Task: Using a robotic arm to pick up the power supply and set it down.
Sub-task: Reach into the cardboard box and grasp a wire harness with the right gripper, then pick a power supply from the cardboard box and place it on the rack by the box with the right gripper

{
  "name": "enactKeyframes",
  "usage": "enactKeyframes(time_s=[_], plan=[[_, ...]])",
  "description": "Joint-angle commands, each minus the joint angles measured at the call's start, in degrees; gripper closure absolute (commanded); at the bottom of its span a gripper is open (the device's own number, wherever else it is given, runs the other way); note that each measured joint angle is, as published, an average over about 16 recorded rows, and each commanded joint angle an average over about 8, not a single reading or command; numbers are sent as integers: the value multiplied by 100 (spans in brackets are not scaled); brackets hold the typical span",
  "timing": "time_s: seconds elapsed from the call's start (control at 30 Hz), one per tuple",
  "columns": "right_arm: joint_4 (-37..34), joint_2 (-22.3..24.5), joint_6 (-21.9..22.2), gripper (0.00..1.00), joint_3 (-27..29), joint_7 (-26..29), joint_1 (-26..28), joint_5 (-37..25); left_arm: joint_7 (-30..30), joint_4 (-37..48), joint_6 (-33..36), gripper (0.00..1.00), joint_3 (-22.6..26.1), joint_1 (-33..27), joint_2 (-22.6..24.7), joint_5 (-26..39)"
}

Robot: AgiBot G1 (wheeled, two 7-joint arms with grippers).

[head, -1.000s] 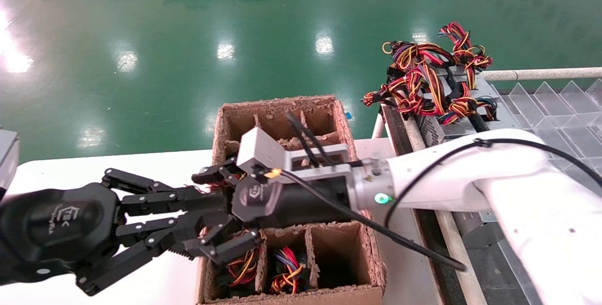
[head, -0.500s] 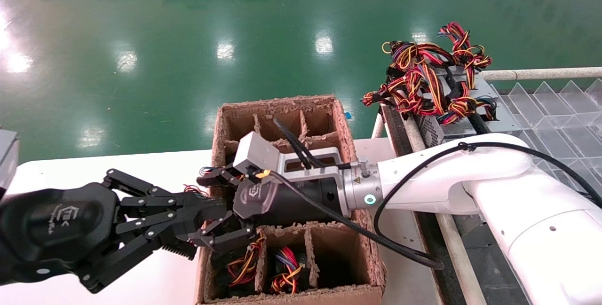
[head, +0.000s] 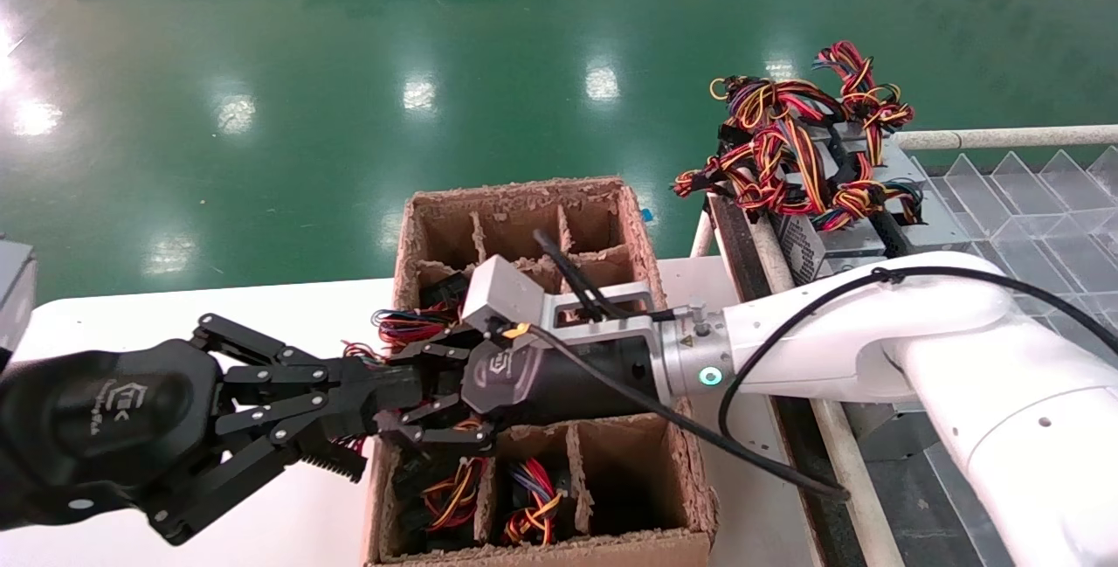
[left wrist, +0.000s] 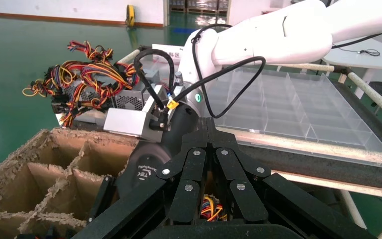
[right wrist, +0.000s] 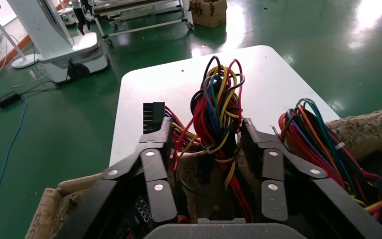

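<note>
Only the wire bundle (right wrist: 216,109) of the power supply shows: red, yellow, blue and black wires rising from a compartment of the cardboard box (head: 672,462). Its metal body is hidden below. My right gripper (right wrist: 204,127) reaches across the box from the right. It is open, with a finger on each side of that bundle and one finger close against the wires. A black plug (right wrist: 151,114) stands beside the other finger. In the head view the right gripper (head: 406,397) meets my left gripper (head: 376,392) over the box's left edge. The left gripper (left wrist: 208,129) is shut and empty.
A heap of grey boxes with knotted coloured wires (head: 803,148) sits at the back right, next to a clear plastic divided tray (head: 1031,200). More wire bundles (head: 533,497) sit in two of the box's three near compartments. The box stands on a white table (head: 175,314).
The right gripper's fingers have drawn much closer together around the wires, and its wrist shifted slightly right. The left gripper has stayed where it was.
</note>
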Motion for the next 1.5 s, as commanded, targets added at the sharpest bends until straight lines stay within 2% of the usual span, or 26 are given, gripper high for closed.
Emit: enactKeyframes(time_s=[0.03, 0.47, 0.93, 1.17, 1.5], plan=[[-82, 16, -46, 100, -14, -40, 28, 13, 0, 0, 0, 100, 0, 0, 0, 0], [-349, 59, -276, 100, -69, 63, 122, 188, 0, 0, 0, 100, 0, 0, 0, 0], [-829, 389, -750, 100, 242, 1156, 563, 794, 0, 0, 0, 100, 0, 0, 0, 0], [-822, 653, -763, 100, 396, 1452, 1001, 1033, 0, 0, 0, 100, 0, 0, 0, 0], [-563, 1090, -559, 100, 399, 1284, 1969, 899, 0, 0, 0, 100, 0, 0, 0, 0]])
